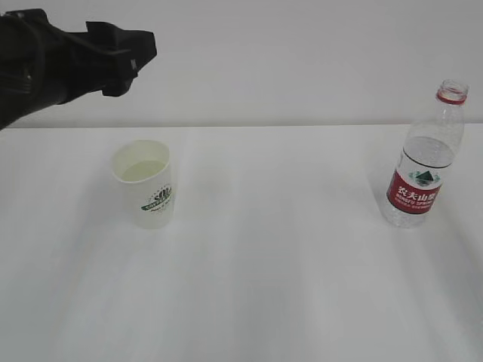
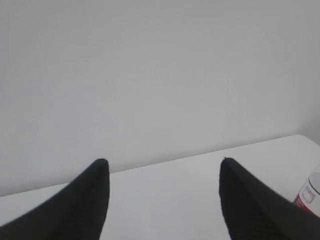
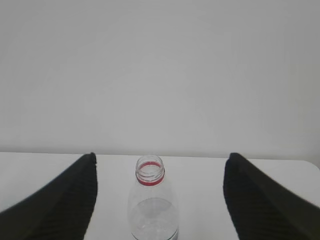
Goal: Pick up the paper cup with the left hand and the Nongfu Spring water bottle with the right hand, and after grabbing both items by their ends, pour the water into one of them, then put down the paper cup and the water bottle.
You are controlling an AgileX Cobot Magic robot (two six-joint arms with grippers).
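The paper cup (image 1: 143, 185) stands upright on the left of the white table (image 1: 272, 286), holding pale yellowish-green water (image 1: 145, 170). The left hand (image 1: 83, 60) hovers above and behind the cup at the upper left. Its gripper (image 2: 164, 162) is open and empty, and the cup is out of the left wrist view. The Nongfu Spring water bottle (image 1: 424, 162) stands upright and uncapped at the right. In the right wrist view the bottle (image 3: 152, 200) shows between the open fingers of the right gripper (image 3: 161, 156), with wide gaps on both sides. The right hand is out of the exterior view.
A plain white wall (image 1: 302, 60) rises behind the table's far edge. The bottle's red label (image 2: 309, 194) peeks in at the lower right of the left wrist view. Bare tabletop lies between cup and bottle.
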